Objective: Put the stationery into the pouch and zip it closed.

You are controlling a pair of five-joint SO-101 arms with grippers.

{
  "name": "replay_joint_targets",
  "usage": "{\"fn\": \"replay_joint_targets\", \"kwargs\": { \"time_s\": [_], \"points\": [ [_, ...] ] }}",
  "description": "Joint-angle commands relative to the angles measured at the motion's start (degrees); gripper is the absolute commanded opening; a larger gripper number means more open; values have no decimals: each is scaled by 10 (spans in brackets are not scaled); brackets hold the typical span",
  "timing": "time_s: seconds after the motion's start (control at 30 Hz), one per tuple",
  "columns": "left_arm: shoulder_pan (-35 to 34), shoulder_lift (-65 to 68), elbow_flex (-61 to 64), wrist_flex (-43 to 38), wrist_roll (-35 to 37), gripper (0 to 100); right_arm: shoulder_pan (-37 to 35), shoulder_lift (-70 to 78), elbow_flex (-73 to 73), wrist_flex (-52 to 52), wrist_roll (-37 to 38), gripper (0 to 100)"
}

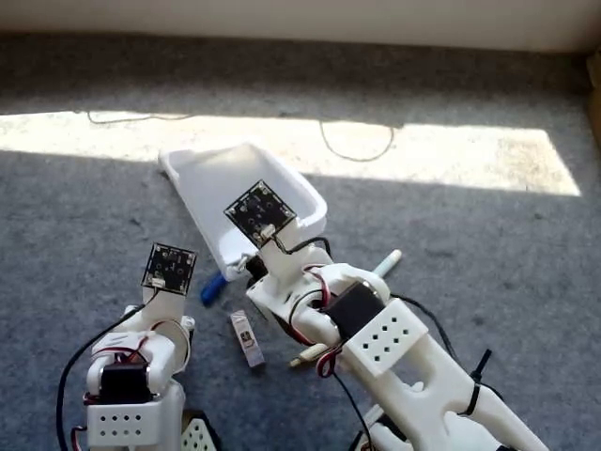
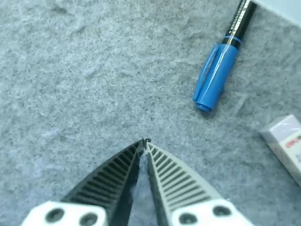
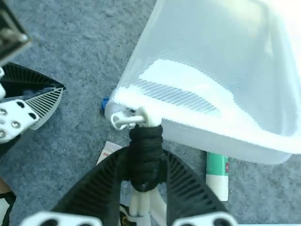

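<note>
Gripping the black cord pull (image 3: 146, 141) on the translucent white pouch (image 3: 211, 56), your right gripper (image 3: 146, 160) is likely anchoring it for loading; your left gripper (image 2: 145, 143), jaws closed empty, is hovering just left of the blue-capped pen (image 2: 214, 75).

Grey carpet (image 1: 488, 272) crossed by a sunlit band (image 1: 451, 155), pale wall (image 1: 282, 17) beyond.

Carpet (image 2: 70, 70): grey, rough, fibrous pile, matt.
Pouch (image 3: 211, 70): translucent white plastic with a fine ribbed mesh texture and a soft sheen.
Zip pull (image 3: 145, 150): wound in matt black cord.
Marker (image 2: 214, 77), upper right of the left wrist view: glossy blue plastic cap, glossy black barrel.
Eraser (image 2: 287, 139): matt paper sleeve.
Left gripper (image 2: 144, 143): ribbed matt plastic, one finger black, one pale grey.
</note>
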Motion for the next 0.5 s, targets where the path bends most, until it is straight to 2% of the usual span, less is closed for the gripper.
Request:
{"fn": "replay_joint_targets", "kwargs": {
  "time_s": [0.0,0.23,0.47],
  "points": [
    [5,-8,-58,3,-5,7,9,-27,-36,-3,-5,5],
    [6,-8,-134,-16,-4,11,9,-23,-35,-40,-5,5],
    [7,-8,-158,-16,-3,11,9,-22,-35,-41,-5,5]
  ]
}}
